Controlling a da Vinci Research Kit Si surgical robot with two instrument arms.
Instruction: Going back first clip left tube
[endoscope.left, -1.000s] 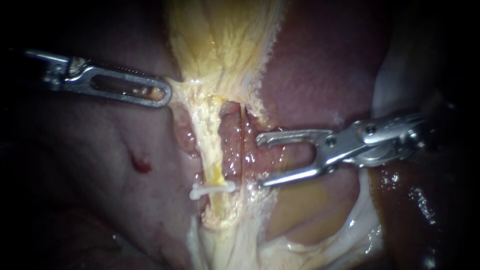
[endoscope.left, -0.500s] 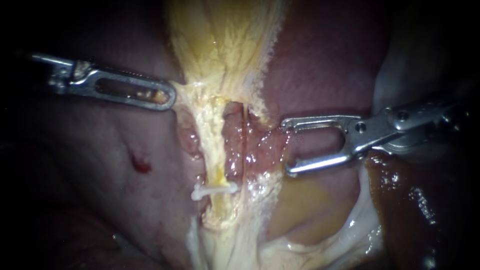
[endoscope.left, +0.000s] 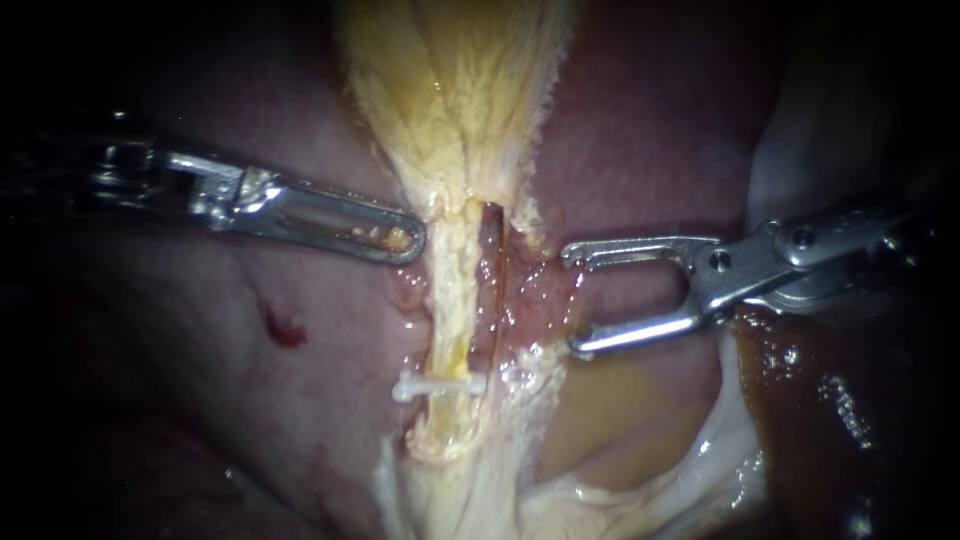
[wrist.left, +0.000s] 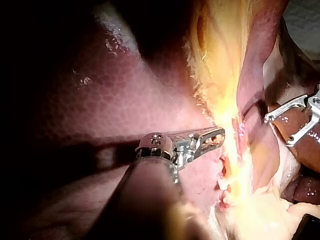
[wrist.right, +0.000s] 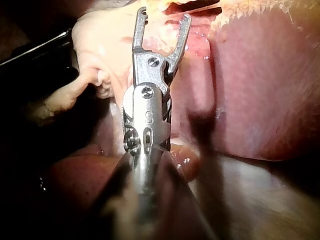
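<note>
Nearest the camera, a white clip (endoscope.left: 438, 383) sits on the left tube (endoscope.left: 448, 320), low down where the tube runs into a fan of pale tissue. The clip's long axis is crosswise, almost level in the endoscope view. Its left end pokes out past the tube's edge toward the liver and its right end stops at the gap before the redder right tube (endoscope.left: 492, 275). The left tube's own axis runs away from the camera, from the clip up toward the gallbladder (endoscope.left: 450, 100).

Further up, the left instrument (endoscope.left: 395, 238) comes in with its jaws pressed together on pale tissue (endoscope.left: 428, 215) at the tube's upper end. My guess is that this keeps the tube straight and exposed. Across from it, the right instrument (endoscope.left: 570, 300) stands apart from both tubes, its forked jaws spread wide with nothing between them. With the clip seated and those jaws empty, I'd say backing away is the step in hand, and the gap leaves room to leave without snagging the right tube.

Beyond, the gallbladder tapers down into the tubes, with dark liver (endoscope.left: 650, 130) on either side.
</note>
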